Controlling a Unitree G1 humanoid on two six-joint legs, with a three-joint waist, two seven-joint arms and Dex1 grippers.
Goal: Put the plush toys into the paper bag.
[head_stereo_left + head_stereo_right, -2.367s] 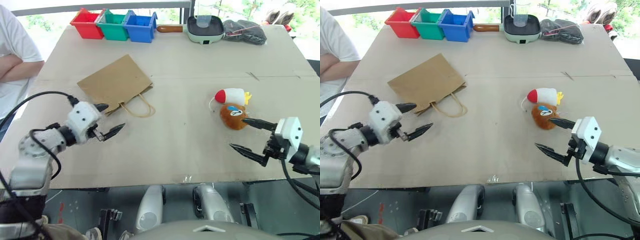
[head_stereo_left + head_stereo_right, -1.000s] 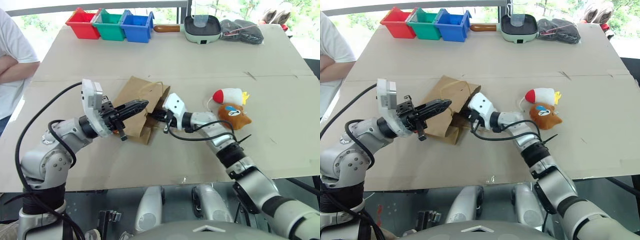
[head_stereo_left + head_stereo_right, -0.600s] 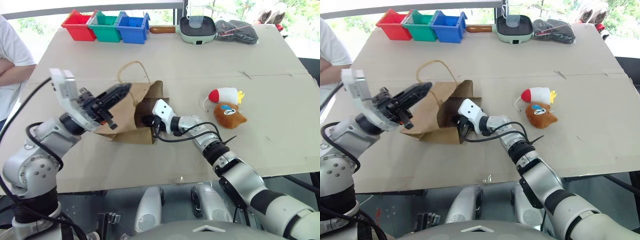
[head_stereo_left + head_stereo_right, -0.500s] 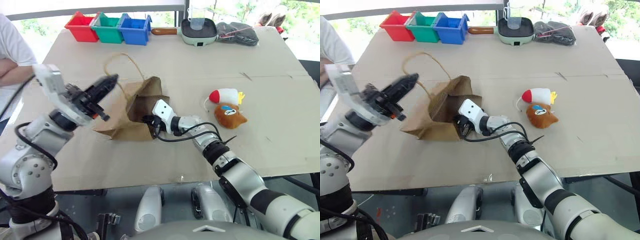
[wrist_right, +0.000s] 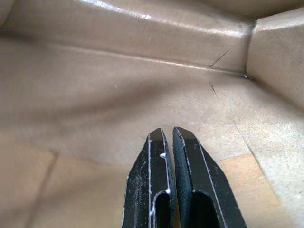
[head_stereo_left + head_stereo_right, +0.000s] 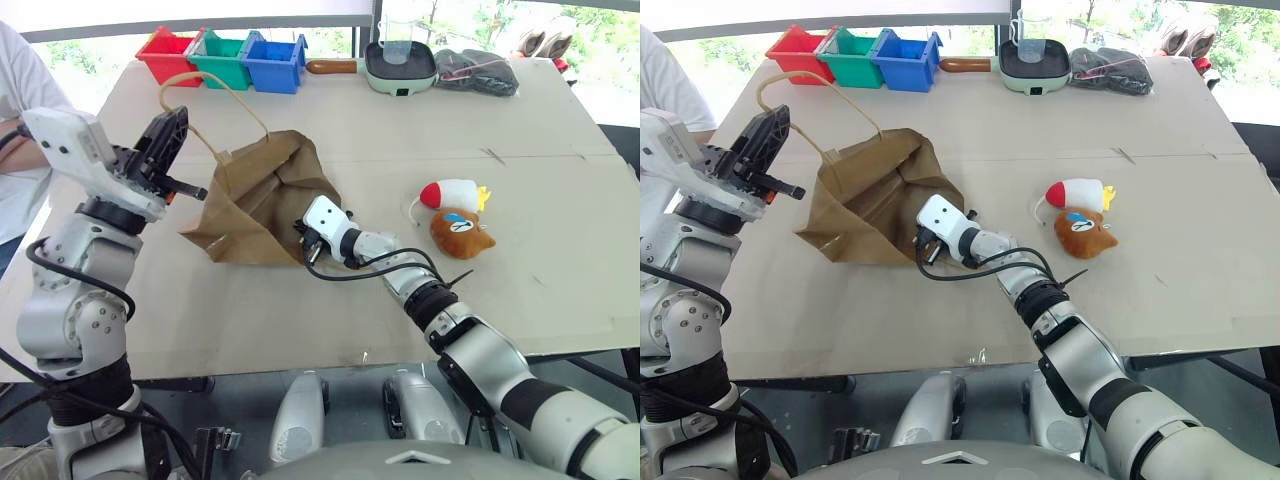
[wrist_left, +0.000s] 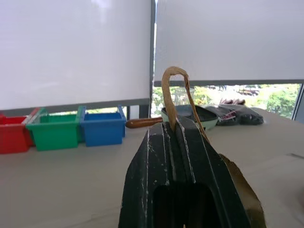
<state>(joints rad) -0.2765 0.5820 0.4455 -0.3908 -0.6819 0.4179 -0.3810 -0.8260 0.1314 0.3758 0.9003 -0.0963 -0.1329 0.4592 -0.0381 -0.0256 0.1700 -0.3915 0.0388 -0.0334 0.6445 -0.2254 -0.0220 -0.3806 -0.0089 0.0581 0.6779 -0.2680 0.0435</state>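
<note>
Black fingers of my left gripper point(image 7: 176, 124) clamp one bag handle point(image 7: 172, 92), raised. Right gripper point(image 5: 170, 134), pressed shut and empty, sits inside the paper bag point(image 6: 262, 190) (wrist view shows its creased interior). Two plush toys point(image 6: 458, 212) lie beside. Three bins point(image 6: 225, 58) behind.

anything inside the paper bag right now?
Only the right gripper, shut, poking into the paper bag over bare brown paper. Both plush toys lie outside on the table. The bag's deeper corners are hidden.

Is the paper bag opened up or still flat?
Opened. The left gripper lifts one handle, and the right gripper is inside the paper bag.
</note>
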